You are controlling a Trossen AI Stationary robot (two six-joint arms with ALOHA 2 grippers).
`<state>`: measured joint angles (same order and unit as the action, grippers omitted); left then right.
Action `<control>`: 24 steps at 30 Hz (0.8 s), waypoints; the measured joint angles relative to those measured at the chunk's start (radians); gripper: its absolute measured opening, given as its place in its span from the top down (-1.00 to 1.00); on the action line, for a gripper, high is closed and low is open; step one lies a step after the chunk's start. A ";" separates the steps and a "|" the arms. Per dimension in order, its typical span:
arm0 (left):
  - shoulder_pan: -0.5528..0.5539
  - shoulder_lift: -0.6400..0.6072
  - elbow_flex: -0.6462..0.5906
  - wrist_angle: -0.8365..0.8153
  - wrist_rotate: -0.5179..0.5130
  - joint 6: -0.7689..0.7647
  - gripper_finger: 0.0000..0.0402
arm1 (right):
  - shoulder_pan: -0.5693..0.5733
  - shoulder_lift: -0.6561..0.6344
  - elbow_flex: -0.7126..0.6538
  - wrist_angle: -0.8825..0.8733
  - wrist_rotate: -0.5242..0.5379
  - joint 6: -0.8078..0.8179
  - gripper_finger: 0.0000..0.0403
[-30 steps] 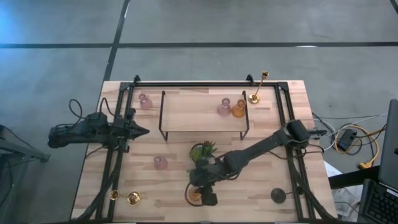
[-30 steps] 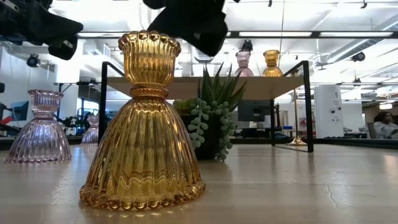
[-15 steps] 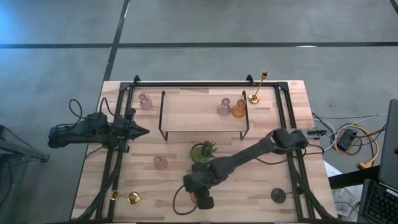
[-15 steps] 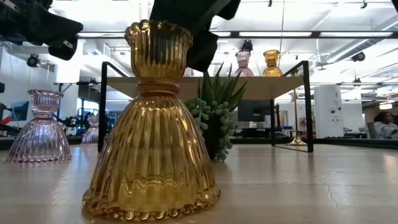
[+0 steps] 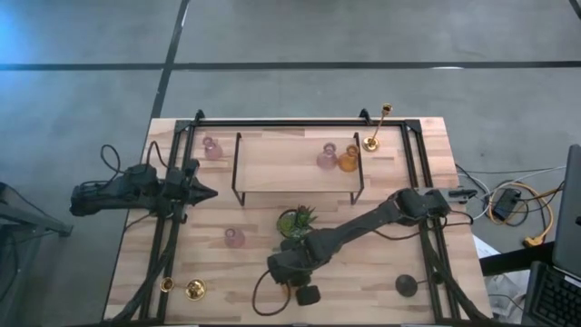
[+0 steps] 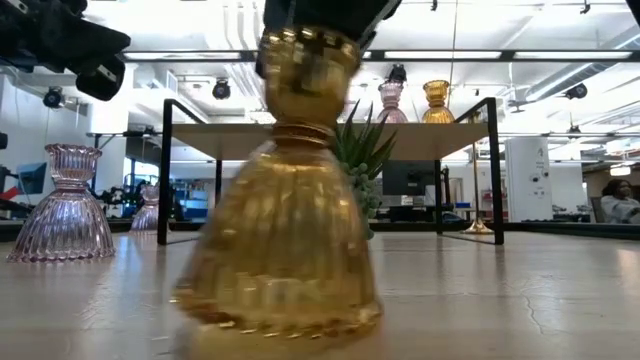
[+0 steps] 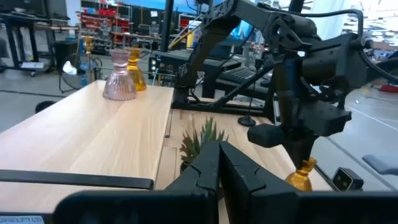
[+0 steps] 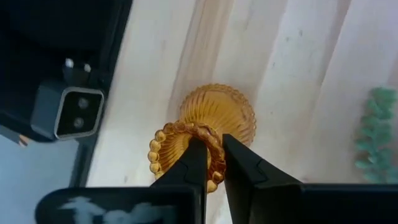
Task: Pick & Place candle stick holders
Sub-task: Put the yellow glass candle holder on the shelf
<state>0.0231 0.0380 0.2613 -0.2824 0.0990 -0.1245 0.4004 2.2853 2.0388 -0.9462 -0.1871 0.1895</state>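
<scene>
An amber glass candle stick holder (image 6: 285,210) stands near the table's front edge, right before the low camera. My right gripper (image 8: 214,152) comes down onto its cup and is shut on it; from above the arm (image 5: 283,270) hides it. My left gripper (image 7: 219,163) waits shut at the table's left side (image 5: 204,191), pointing level. A pink holder (image 5: 235,238) stands by its base left of the spiky plant (image 5: 297,220). My right gripper pinches the beaded rim of the amber holder's cup (image 8: 211,138), one finger inside the cup and one outside. The fingers come steeply from above. The holder hangs a little tilted below them, its wide base (image 8: 231,112) low over the wood; whether it rests there I cannot tell.
A black-framed wooden shelf (image 5: 295,163) carries a pink (image 5: 327,156) and an amber holder (image 5: 349,160). A gold stick (image 5: 377,127) stands at the far right, two gold ones (image 5: 194,290) at the front left, a black one (image 5: 406,286) at the front right, another pink holder (image 5: 211,147) at the far left.
My right gripper has tipped steeper, sunk onto the amber holder's cup and shut on its rim. The holder has shifted toward the near edge and sideways before the low camera, and now shows tilted and blurred.
</scene>
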 joint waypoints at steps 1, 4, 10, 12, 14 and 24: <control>0.000 0.000 0.000 0.010 0.001 0.007 0.94 | -0.001 -0.006 0.001 -0.005 0.007 -0.008 0.90; 0.000 0.001 0.000 0.050 0.014 0.014 0.91 | -0.012 -0.040 0.013 -0.014 0.018 -0.015 0.91; 0.000 0.061 0.050 0.062 0.015 0.015 0.58 | -0.039 -0.135 0.018 -0.053 0.069 -0.010 0.91; -0.002 0.107 0.068 0.072 0.020 -0.002 0.42 | -0.051 -0.156 0.016 -0.068 0.093 -0.002 0.91; -0.009 0.159 0.077 0.094 0.030 -0.019 0.28 | -0.066 -0.182 0.016 -0.076 0.121 0.008 0.91; -0.196 0.527 0.140 0.449 0.064 0.096 0.15 | -0.156 -0.273 0.018 -0.095 0.165 0.045 0.91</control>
<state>-0.1725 0.5650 0.4014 0.1661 0.1630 -0.0286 0.2445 2.0121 2.0563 -1.0413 -0.0218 0.2340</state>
